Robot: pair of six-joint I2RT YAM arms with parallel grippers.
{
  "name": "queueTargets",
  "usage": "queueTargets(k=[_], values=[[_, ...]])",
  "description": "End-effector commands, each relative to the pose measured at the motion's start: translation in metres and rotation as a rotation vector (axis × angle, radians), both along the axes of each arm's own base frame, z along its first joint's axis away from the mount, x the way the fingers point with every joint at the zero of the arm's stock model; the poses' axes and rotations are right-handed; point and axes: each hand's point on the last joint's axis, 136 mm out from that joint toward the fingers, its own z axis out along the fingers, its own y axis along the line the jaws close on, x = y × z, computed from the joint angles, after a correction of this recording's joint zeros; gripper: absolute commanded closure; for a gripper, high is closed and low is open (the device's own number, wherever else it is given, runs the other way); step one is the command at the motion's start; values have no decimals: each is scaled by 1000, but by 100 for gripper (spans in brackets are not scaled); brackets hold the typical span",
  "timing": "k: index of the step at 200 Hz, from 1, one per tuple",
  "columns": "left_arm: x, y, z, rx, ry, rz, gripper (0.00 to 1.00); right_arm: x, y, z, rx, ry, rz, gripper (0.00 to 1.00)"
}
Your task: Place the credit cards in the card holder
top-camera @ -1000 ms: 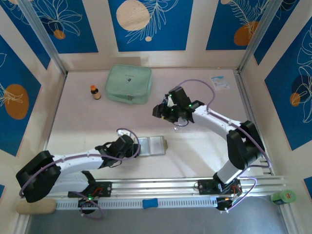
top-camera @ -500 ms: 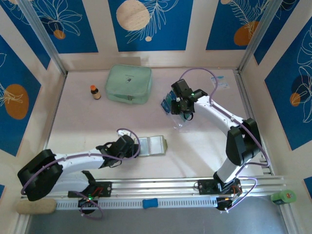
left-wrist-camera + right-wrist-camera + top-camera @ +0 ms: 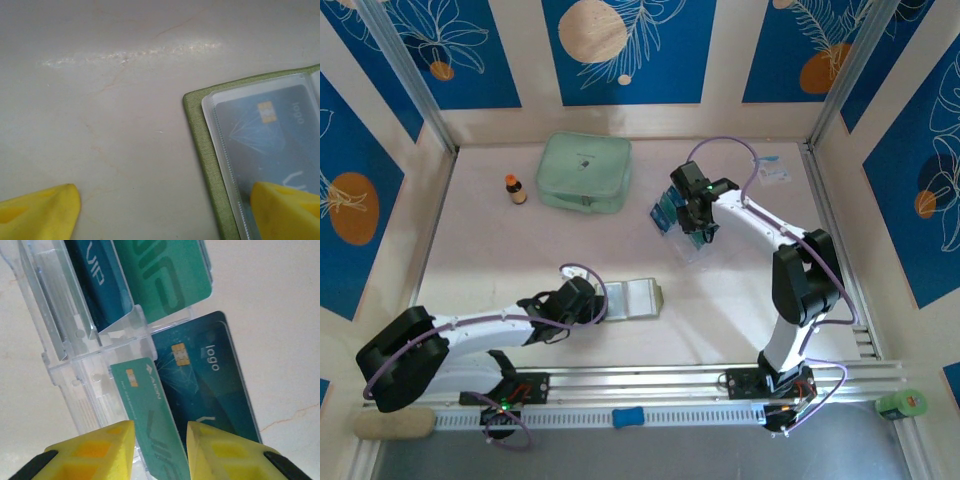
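Card holder [image 3: 206, 165] is lying open on the pale table [image 3: 100, 100], with its olive edge showing. Its clear sleeve [image 3: 216, 131] is holding a blue-grey card [image 3: 265, 137] with a gold chip and "logo" print. Left gripper [image 3: 165, 206] is gaping wide, one yellow fingertip [image 3: 40, 212] sitting over bare table and the other overlapping the sleeve's lower corner.

Credit cards [image 3: 210, 390]: "logo"; "VIP"

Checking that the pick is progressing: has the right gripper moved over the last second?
Yes. In the overhead view the right gripper has drawn away from the pale mint zip pouch toward the right side, uncovering the small blue and teal cards.
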Motion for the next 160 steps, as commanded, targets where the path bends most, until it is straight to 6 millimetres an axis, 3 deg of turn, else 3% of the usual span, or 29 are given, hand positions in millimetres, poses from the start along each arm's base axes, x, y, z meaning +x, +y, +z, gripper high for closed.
queueTargets(k=[1, 35, 68, 160], values=[[-2, 4, -7, 18, 23, 8, 11, 4, 0, 4, 1, 0, 9, 66], [-2, 5, -7, 18, 23, 9, 11, 1, 8, -4, 41, 29, 23, 70], [-2, 4, -6, 17, 21, 7, 11, -2, 10, -7, 54, 39, 32, 79], [-1, 4, -5, 16, 20, 7, 11, -2, 22, 3, 129, 32, 108, 100]])
